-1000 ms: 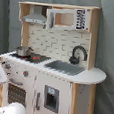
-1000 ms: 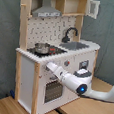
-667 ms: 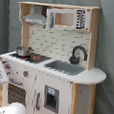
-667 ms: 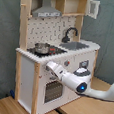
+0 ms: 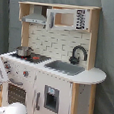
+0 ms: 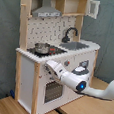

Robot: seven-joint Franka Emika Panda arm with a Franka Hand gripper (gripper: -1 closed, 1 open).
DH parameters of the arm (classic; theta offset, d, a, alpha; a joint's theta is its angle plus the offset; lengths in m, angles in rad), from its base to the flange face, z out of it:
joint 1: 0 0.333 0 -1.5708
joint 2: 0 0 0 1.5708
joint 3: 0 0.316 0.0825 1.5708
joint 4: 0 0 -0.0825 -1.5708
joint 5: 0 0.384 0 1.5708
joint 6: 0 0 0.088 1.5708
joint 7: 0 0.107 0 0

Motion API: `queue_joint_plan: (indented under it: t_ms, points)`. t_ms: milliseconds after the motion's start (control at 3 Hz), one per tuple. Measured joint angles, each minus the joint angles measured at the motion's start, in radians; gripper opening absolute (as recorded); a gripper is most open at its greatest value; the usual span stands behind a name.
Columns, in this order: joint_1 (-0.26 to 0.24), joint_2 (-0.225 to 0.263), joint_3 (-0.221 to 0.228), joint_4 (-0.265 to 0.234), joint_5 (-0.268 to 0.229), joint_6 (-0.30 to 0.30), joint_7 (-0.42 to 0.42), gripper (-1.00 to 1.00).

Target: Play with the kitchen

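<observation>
One tall white and light-wood toy play kitchen (image 6: 53,52) is seen, with one small metal pot (image 6: 42,48), one black faucet (image 5: 78,53), one grey hood (image 5: 36,17).

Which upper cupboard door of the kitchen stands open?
The microwave door at the top, on the second exterior view's right, is swung outward. The oven door below stays flush with the front of the kitchen.

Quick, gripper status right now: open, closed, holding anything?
Gripper: open; whether it holds anything cannot be told; it sits against the kitchen front near the oven door.
</observation>
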Motion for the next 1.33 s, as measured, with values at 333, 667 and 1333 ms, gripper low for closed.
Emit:
queue_joint_plan:
  t_ms: [333, 667, 1333]
  points:
    - [0.0, 0.0, 0.0, 0.0, 0.0, 0.0, 0.0, -1.0]
    - [0.0, -0.004, -0.002, 0.002, 0.0, 0.001, -0.151, -1.0]
    - [0.001, -0.001, 0.0, 0.001, 0.0, -0.003, -0.383, -1.0]
